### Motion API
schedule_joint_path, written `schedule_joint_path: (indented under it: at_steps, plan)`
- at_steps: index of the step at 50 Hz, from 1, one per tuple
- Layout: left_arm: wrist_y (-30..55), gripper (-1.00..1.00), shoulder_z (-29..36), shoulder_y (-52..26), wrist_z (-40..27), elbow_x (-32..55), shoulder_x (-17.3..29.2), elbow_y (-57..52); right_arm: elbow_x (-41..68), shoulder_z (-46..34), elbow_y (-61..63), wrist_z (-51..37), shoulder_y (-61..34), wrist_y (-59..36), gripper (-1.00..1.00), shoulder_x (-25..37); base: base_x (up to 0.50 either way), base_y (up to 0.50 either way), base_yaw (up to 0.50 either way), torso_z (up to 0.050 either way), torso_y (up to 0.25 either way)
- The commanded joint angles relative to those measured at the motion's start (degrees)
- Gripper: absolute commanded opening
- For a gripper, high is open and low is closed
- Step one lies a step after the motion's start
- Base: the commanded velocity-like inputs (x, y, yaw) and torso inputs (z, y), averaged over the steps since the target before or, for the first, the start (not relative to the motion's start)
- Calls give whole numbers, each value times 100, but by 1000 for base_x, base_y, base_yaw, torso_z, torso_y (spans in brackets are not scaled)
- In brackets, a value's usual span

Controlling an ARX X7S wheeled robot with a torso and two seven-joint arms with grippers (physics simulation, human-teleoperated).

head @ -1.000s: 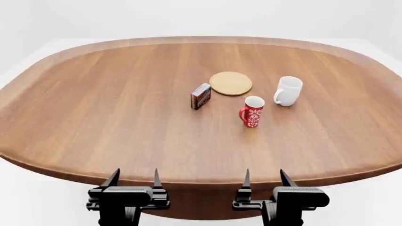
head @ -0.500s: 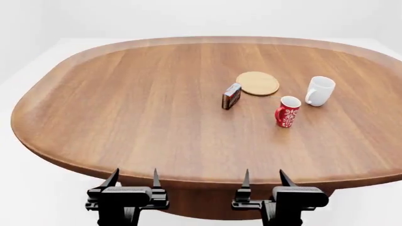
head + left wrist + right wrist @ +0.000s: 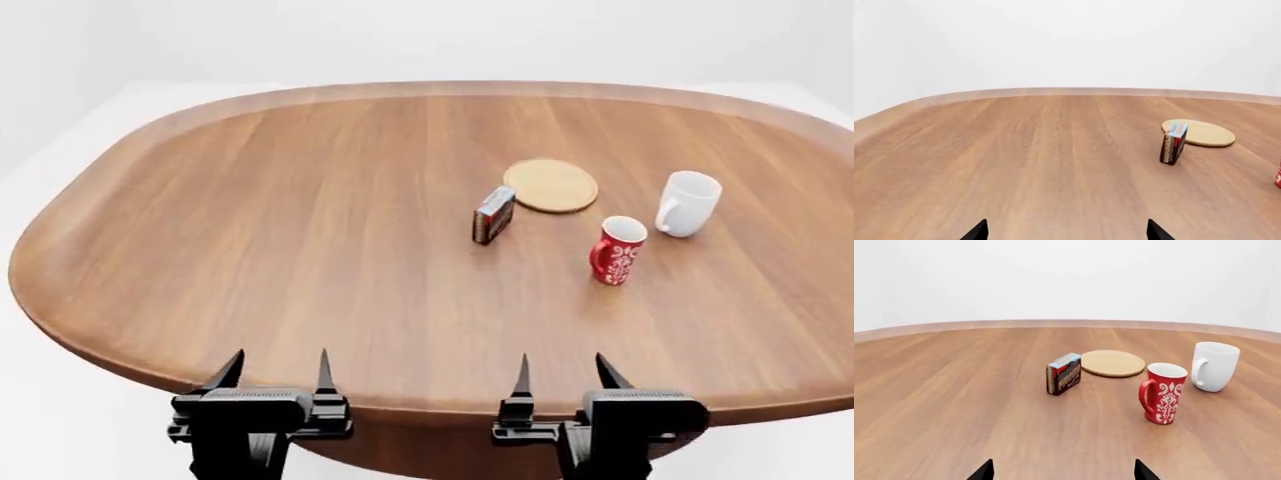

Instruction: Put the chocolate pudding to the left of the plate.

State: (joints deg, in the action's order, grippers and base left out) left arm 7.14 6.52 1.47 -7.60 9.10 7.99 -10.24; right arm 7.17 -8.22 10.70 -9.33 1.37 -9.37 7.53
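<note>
The chocolate pudding (image 3: 493, 214) is a small dark carton with a light printed face, standing upright on the wooden table, touching or just off the plate's near-left rim. The plate (image 3: 550, 185) is a flat round tan disc. Both also show in the left wrist view, pudding (image 3: 1173, 143) and plate (image 3: 1203, 133), and in the right wrist view, pudding (image 3: 1063, 373) and plate (image 3: 1113, 363). My left gripper (image 3: 274, 372) and right gripper (image 3: 562, 372) hover at the table's near edge, far short of the carton, both open and holding nothing.
A red patterned mug (image 3: 615, 249) stands right of the carton, nearer to me. Farther right stands a white mug (image 3: 687, 203). The oval wooden table (image 3: 267, 250) curves away at its left edge, with bare wood between the grippers and the objects.
The head view has shifted, so the objects now sit farther right in the frame and more of the table's left edge shows. Nothing on the table moved; both grippers stayed open.
</note>
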Motion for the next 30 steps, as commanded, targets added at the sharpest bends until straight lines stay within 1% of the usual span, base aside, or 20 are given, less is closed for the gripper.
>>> schedule_joint_path:
  at_steps: [1, 30]
  plan:
    - [326, 100, 22, 81, -77, 127, 117, -489, 110, -114, 478, -1, 28, -474, 100, 142, 500, 0, 0, 0, 0]
    - [279, 100, 145, 168, -155, 231, 222, -619, 282, -175, 564, -107, 3, -590, 100, 258, 500, 0, 0, 0, 0]
